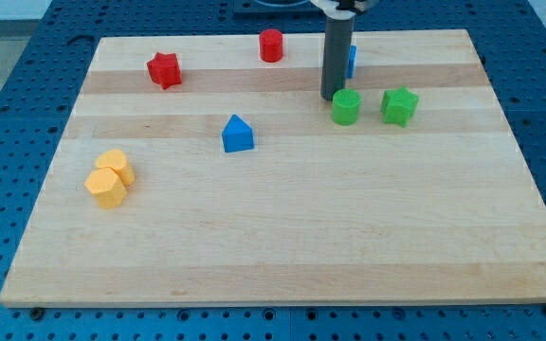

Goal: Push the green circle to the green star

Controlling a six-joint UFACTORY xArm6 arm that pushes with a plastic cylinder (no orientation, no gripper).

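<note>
The green circle (346, 107), a short green cylinder, stands on the wooden board (282, 237) at the upper right. The green star (399, 105) stands just to its right, a small gap between them. My tip (331, 98) is the lower end of a dark rod that comes down from the view's top. It rests at the green circle's upper left edge, touching or almost touching it.
A blue block (351, 61) is partly hidden behind the rod. A red cylinder (271, 44) and a red star (164, 69) stand near the top. A blue house-shaped block (237, 134) stands left of centre. Two yellow blocks (110, 177) sit at the left.
</note>
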